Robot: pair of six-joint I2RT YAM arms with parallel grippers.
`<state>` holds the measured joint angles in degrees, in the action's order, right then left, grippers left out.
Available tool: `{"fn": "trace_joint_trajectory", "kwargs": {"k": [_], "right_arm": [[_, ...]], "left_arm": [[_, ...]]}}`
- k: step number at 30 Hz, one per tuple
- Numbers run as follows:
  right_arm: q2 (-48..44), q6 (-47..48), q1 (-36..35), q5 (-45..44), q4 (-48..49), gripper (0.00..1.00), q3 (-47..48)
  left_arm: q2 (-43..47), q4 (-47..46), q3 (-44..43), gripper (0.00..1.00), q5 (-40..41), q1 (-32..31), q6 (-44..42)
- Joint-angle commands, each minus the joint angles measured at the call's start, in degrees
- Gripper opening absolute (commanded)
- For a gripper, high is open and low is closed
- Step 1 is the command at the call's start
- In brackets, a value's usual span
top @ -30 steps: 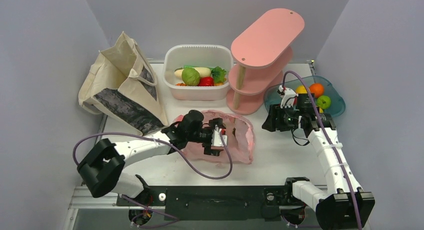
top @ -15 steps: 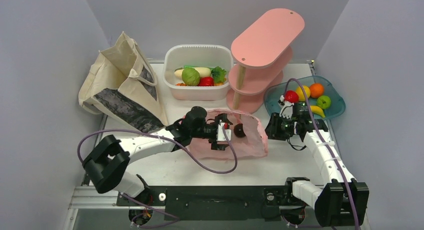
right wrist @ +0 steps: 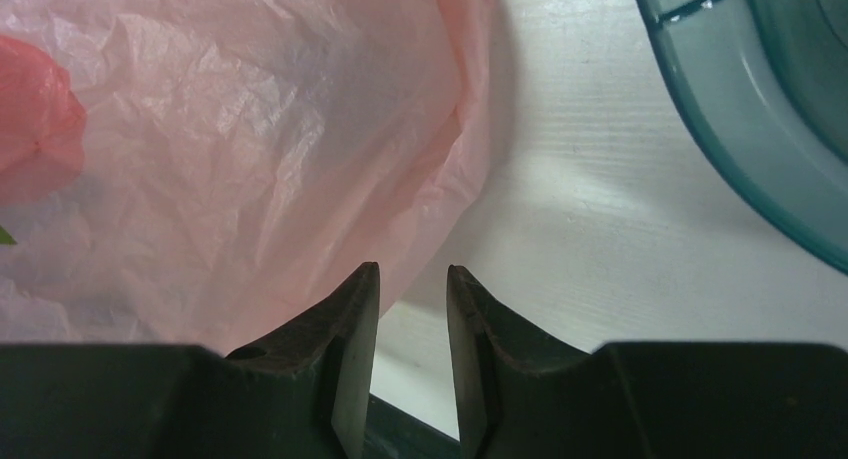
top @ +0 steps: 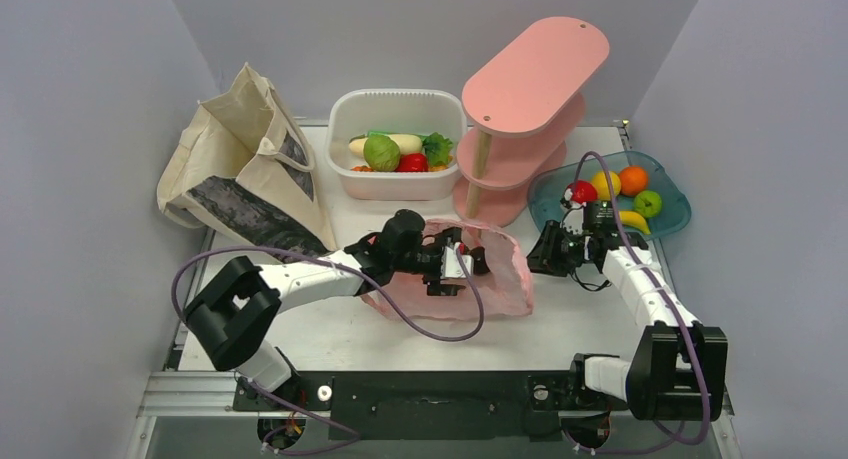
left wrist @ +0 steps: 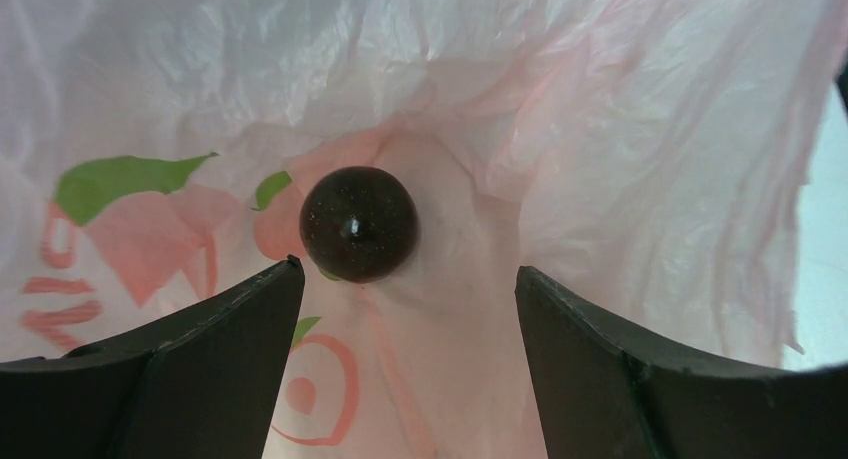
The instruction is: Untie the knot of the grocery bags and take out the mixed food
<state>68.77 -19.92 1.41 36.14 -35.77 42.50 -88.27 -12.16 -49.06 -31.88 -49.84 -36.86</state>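
The left hand point(left wrist: 408, 269) pushed deeper into the pink bag point(top: 505, 279); right hand point(right wrist: 412, 271) approached, narrowing.

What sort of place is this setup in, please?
Probably a robotics lab test cell: plain grey walls box in a white table, the left arm and right arm are bolted to its edge, and vegetables sit in a tub.

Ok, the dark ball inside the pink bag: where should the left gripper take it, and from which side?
Across its widest middle, straight in through the mouth of the pink bag. The dark ball is smooth and round, resting on the film just ahead of the open left gripper, slightly off-centre.
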Motion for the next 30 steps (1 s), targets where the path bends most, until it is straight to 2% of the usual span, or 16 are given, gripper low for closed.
{"fn": "trace_joint_trajectory", "kwargs": {"k": [1, 5, 13, 19, 23, 30], "right_arm": [[2.0, 0.4, -0.7, 0.3, 3.8, 0.28, 3.4], [5.2, 2.1, -1.1, -0.7, 4.9, 0.28, 5.3], [8.4, 1.4, -3.5, -2.0, 8.0, 0.28, 5.7], [9.4, 1.8, -4.1, -3.0, 8.1, 0.28, 5.3], [9.8, 1.4, -4.4, -3.3, 8.5, 0.28, 5.0], [11.5, 1.0, -5.3, -2.7, 9.6, 0.29, 5.9]], "left_arm": [[-4.6, -1.8, -4.1, 0.77, 2.2, -0.7, -0.7], [-7.9, -4.6, -5.5, 0.83, 4.9, -0.8, 2.4], [-5.6, -9.9, -3.5, 0.81, 6.1, -0.8, 6.5], [-4.0, -8.1, -3.7, 0.79, 5.8, -0.6, 4.6], [-7.3, -7.8, -4.8, 0.79, 5.4, -0.8, 3.2], [-14.7, -7.4, -9.8, 0.84, 7.2, -1.0, 1.1]]}}
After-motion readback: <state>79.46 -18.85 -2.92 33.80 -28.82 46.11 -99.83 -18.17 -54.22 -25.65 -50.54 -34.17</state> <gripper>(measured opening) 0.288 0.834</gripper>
